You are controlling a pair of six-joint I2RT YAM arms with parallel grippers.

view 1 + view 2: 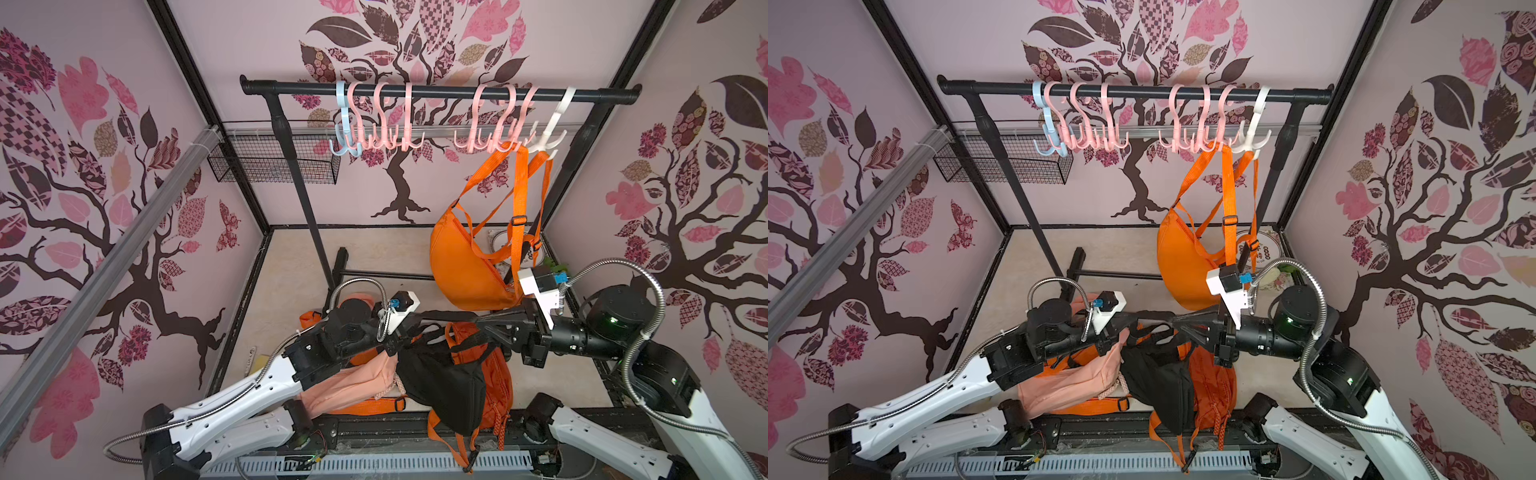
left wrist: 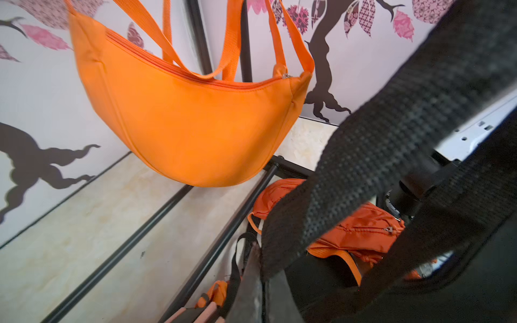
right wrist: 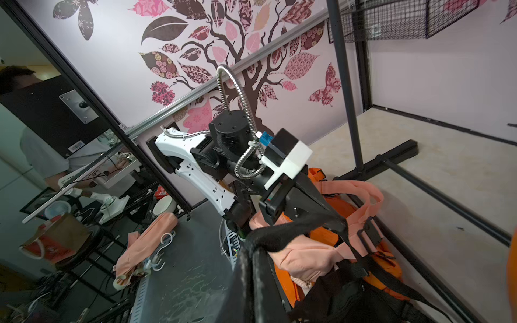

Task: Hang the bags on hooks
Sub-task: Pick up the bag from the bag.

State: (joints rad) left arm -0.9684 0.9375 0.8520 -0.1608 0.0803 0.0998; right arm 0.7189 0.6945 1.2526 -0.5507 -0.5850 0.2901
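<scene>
Black bag (image 1: 444,386) slung by its strap (image 1: 449,316) between both arms, left tool (image 1: 409,330) clamped tight on strap, right tool (image 1: 482,323) likewise, orange bag (image 1: 469,270) hanging from hooks (image 1: 509,143).

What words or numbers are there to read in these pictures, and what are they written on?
"COCO", as far as it can be made out: on the round white disc on the floor behind the hanging orange bag; its other marks are too small to read.
Barcode sticker on the black panel: too small to read.
No text shows on the black bag or the hooks.
</scene>
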